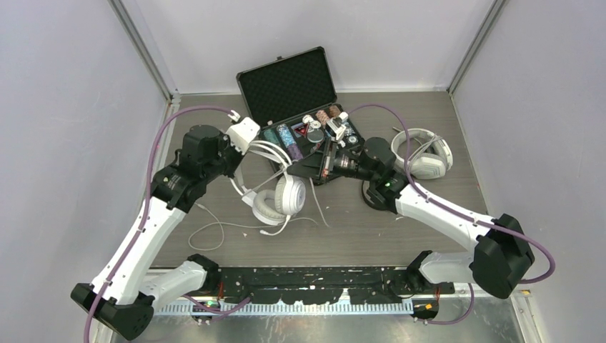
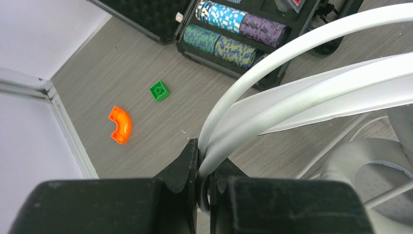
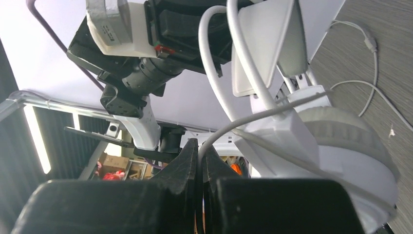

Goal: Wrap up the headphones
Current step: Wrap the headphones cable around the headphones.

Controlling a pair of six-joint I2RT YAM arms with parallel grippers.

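The white headset (image 1: 282,196) is held up at mid-counter, just in front of the open black case (image 1: 286,82), and its headband is clenched in the left tool (image 2: 207,180), with the thin white bands seen rising straight out from between the closed jaws. The ear cups are hung below that grip; whether they touch the counter (image 1: 371,232) cannot be told. On the other side, the cord (image 3: 214,141) is pinched tight by the right tool (image 3: 199,161) close beside one cup, while the rest of the cord is left in loose loops on the counter nearer the arm bases. A second, bulkier headset (image 1: 425,153) is seen lying at the far right, well apart. Rows of chips (image 2: 234,31) are packed in the case, and an orange piece (image 2: 120,125) and a green block (image 2: 159,90) are spotted at the far left.
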